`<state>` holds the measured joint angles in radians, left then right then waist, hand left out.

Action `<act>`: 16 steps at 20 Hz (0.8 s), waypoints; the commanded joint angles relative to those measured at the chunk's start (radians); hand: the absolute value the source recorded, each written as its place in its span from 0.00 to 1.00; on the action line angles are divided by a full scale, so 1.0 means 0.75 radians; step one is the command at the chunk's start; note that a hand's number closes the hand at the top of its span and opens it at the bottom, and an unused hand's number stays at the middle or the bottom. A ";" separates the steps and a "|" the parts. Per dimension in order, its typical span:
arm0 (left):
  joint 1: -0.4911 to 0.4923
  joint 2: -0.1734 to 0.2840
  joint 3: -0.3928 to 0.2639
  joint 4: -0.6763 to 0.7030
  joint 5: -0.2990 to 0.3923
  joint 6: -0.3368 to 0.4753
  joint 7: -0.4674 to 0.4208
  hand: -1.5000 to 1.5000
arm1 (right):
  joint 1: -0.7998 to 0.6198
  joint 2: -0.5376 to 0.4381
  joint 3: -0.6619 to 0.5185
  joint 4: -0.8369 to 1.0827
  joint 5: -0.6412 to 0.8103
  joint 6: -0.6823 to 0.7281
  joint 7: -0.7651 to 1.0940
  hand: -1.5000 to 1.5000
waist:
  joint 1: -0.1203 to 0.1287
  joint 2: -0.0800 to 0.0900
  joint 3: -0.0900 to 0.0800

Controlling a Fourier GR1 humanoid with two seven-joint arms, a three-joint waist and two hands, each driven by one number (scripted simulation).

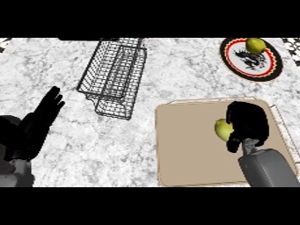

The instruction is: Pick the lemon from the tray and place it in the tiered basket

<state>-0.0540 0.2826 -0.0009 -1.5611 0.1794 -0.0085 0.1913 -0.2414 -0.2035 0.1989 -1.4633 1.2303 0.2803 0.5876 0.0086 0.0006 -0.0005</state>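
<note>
Head view, looking steeply down on a marble counter (178, 66). The right hand (248, 124) sits over the right half of the tan tray (184, 154), its grey forearm entering from the counter's near edge at the right. Its fingers are curled, and the lemon (224, 129) lies against the hand's left side, with the thumb running down just below the fruit. The fingers appear wrapped round the lemon; only the fruit's left portion shows, the remainder being hidden behind the black hand. Whether the lemon touches the tray surface or is lifted clear of it cannot be told from this view.

The tray occupies the near right part of the counter; its near edge is visible just above the bottom of the view, and the forearm covers its near right corner.

The left hand (38, 121) shows near the counter's left edge, fingers straight and pointing toward the far side, holding nothing and touching nothing.

The tiered basket (113, 74), of dark wire, stands toward the far edge, left of centre, well apart from the tray and from both hands. Its tiers overlap from above, so their separate levels are hard to make out.

At the far right corner lies a round plate (246, 70) with a red rim and a dark central figure; a second lemon (255, 45) rests on its far side. The figure's detail cannot be made out.
</note>
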 commanded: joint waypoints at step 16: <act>0.070 -0.026 0.023 0.044 -0.036 -0.024 -0.113 0.50 | -0.269 -0.039 -0.302 -0.423 -0.722 -0.136 -0.587 1.00 | -0.015 -0.005 -0.001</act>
<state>-0.0369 0.2700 0.0059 -1.5627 0.1591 -0.0063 0.1752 -0.4012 -0.2376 -0.0192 -1.6725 0.7682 0.0798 0.0962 -0.0020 -0.0026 0.0004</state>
